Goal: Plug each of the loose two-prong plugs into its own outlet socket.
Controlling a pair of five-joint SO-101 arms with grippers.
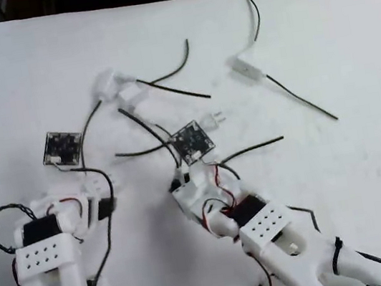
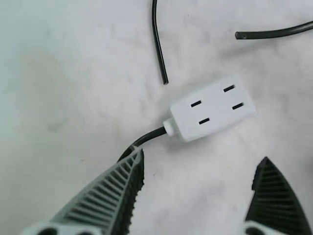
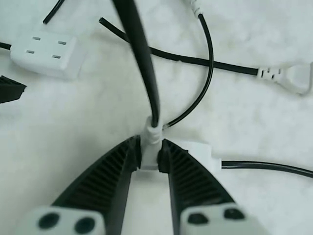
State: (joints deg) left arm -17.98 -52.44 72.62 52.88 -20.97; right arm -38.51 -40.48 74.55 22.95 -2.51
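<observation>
My right gripper [image 3: 150, 147] is shut on a white two-prong plug [image 3: 150, 133] whose thick black cord [image 3: 142, 63] rises away from it. The plug stands upright against a white outlet block [image 3: 196, 149], and I cannot tell whether its prongs are in. My left gripper [image 2: 201, 157] is open just short of a second white outlet block [image 2: 212, 108], which has two pairs of slots facing up. Its cord [image 2: 146, 139] runs past one finger. That block [image 3: 46, 51] lies apart from the right gripper. A loose plug [image 3: 288, 78] lies off to one side [image 1: 213, 118].
Another white plug [image 1: 244, 69] with a thin black cord lies at the back right. Loose black cord ends [image 2: 164, 78] cross the table's middle. White pieces with black cords cluster at back centre. Both arms [image 1: 45, 253] [image 1: 266, 229] take up the front edge.
</observation>
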